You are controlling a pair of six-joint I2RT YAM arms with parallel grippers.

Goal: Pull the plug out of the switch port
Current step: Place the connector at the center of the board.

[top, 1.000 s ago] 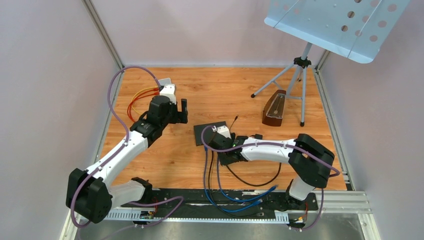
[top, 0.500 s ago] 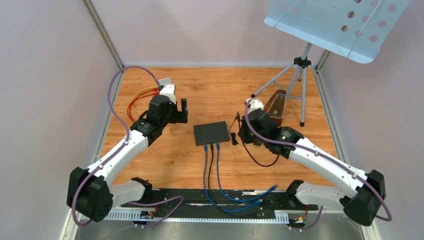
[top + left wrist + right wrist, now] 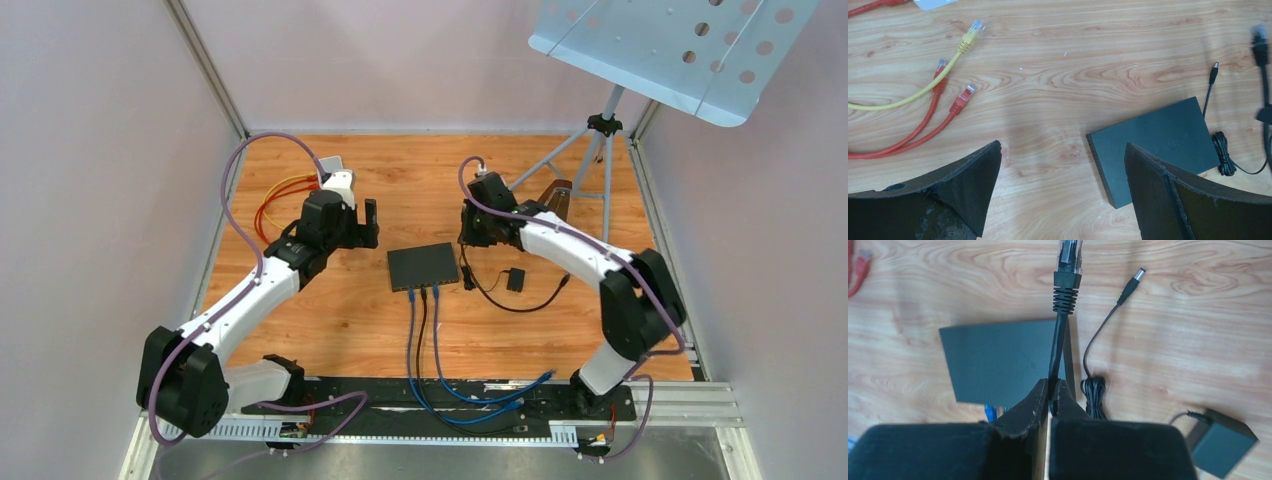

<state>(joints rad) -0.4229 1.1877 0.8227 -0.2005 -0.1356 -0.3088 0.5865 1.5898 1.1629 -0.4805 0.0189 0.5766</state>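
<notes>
- black network plug (image 3: 1068,255) is out of the switch (image 3: 998,357): it hangs free above the wood, past the switch's far right corner, with no port around its clear tip.
- right end effector (image 3: 1050,390) is clamped tight on the black cable (image 3: 1057,347) a little behind the plug's ribbed boot.
- left end effector (image 3: 1063,150) stands wide apart with nothing in it, hovering toward the left edge of the tabletop (image 3: 1098,60), beside the switch.
- switch lies about mid-tabletop, blue cables (image 3: 411,330) running from its near side to the near edge.
- step in hand, as i judge it: the pull looks done and the plug is being carried off.
- next move calls for lowering the plug onto bare wood clear of the loose barrel connector (image 3: 1137,275) and power adapter (image 3: 1220,442), then letting go.
</notes>
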